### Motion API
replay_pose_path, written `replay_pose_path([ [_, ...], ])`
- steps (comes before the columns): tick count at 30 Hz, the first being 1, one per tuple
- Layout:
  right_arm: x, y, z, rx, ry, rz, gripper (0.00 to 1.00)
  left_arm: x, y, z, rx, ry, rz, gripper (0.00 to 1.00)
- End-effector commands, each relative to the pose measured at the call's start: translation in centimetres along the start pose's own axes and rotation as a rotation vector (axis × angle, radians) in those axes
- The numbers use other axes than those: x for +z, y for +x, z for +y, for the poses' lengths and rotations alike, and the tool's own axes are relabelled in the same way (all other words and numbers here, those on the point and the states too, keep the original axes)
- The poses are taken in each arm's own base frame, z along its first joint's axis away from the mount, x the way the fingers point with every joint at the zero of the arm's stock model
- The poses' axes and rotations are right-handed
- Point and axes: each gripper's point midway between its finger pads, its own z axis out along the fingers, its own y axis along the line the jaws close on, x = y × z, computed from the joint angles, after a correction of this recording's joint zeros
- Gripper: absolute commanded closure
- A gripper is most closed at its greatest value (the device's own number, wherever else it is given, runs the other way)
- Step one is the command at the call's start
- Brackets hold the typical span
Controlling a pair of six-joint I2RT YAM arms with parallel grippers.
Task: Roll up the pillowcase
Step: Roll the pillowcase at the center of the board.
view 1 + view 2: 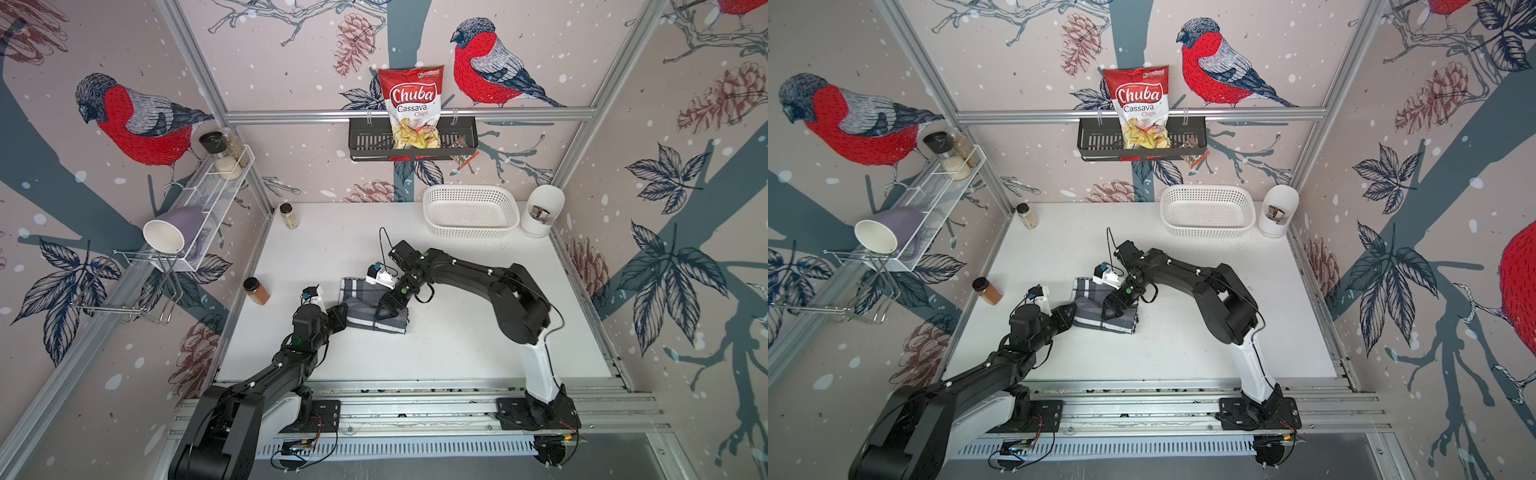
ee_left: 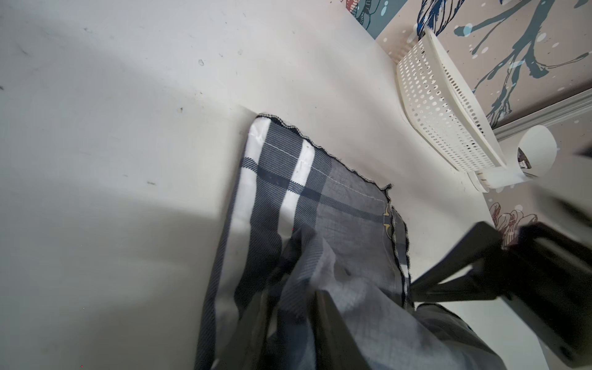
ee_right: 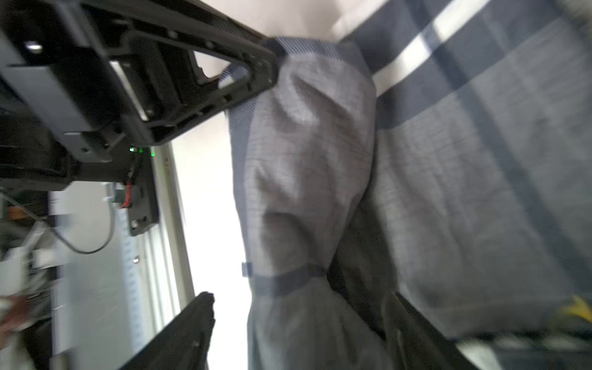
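Note:
The pillowcase (image 1: 358, 296) (image 1: 1089, 294), dark grey with white and navy plaid, lies folded small in the middle of the white table (image 1: 457, 332). Its near edge is bunched into a raised fold (image 3: 304, 144). My left gripper (image 1: 341, 311) (image 2: 294, 320) is at the cloth's left edge, shut on a pinch of that fold. My right gripper (image 1: 384, 313) (image 3: 301, 326) hangs over the cloth's near middle with its jaws wide apart. The fold runs between them, and one finger (image 3: 192, 323) stands clear of the cloth. The flat part of the pillowcase (image 2: 320, 192) stretches away toward the back.
A white basket (image 1: 471, 212) (image 2: 442, 105) and a white canister (image 1: 542, 212) stand at the back right. Spice jars stand at the left edge (image 1: 256, 291) and the back left (image 1: 289, 215). A wire rack (image 1: 208, 208) and a black shelf holding a chips bag (image 1: 411, 104) hang on the walls.

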Motion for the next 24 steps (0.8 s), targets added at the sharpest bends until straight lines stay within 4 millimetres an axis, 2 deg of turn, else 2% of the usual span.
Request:
replay_pose_path([
  [1, -4.8, -5.2, -2.1, -0.255, 0.566, -0.273, 0.03, 0.2, -0.6, 0.1, -0.006, -0.015, -0.021, 0.7],
  [3, -6.2, -4.5, 0.3, -0.464, 0.799, -0.364, 0.0, 0.2, -0.8, 0.2, -0.008, -0.021, -0.023, 0.7],
  [4, -5.9, -3.4, 2.3, -0.613, 0.876, -0.376, 0.0, 0.3, -0.7, 0.2, -0.009, -0.024, -0.021, 0.7],
  [7, -3.9, -1.3, 5.6, -0.875, 1.0, -0.335, 0.0, 0.4, -0.5, 0.4, -0.013, -0.032, -0.011, 0.7],
  [9, -2.2, -0.9, 5.4, -0.9, 1.035, -0.267, 0.0, 0.4, -0.5, 0.4, -0.013, -0.033, -0.01, 0.7],
  [11, 0.0, -0.2, 4.0, -0.906, 1.05, -0.174, 0.0, 0.4, -0.5, 0.5, -0.014, -0.035, -0.012, 0.7],
  [14, 1.8, 0.3, 1.9, -0.892, 1.075, -0.104, 0.0, 0.3, -0.6, 0.5, -0.014, -0.036, -0.015, 0.7],
  [17, 3.6, 0.9, 0.6, -0.857, 1.003, -0.046, 0.08, 0.3, -0.6, 0.5, -0.014, -0.037, -0.018, 0.7],
  [18, 4.1, 1.2, 0.3, -0.842, 0.963, -0.029, 0.16, 0.2, -0.7, 0.5, -0.016, -0.04, -0.021, 0.7],
  [20, 5.2, 2.0, 0.1, -0.816, 0.883, 0.015, 0.43, 0.0, -0.8, 0.6, -0.02, -0.044, -0.032, 0.68],
  [21, 5.6, 2.3, 0.3, -0.805, 0.837, 0.034, 0.61, -0.1, -1.0, 0.6, -0.024, -0.049, -0.039, 0.64],
  [23, 6.3, 3.1, 0.7, -0.756, 0.727, 0.072, 0.92, -0.5, -1.3, 0.6, -0.03, -0.058, -0.057, 0.44],
  [24, 6.5, 3.4, 1.0, -0.713, 0.655, 0.089, 1.0, -0.8, -1.7, 0.6, -0.036, -0.066, -0.072, 0.32],
])
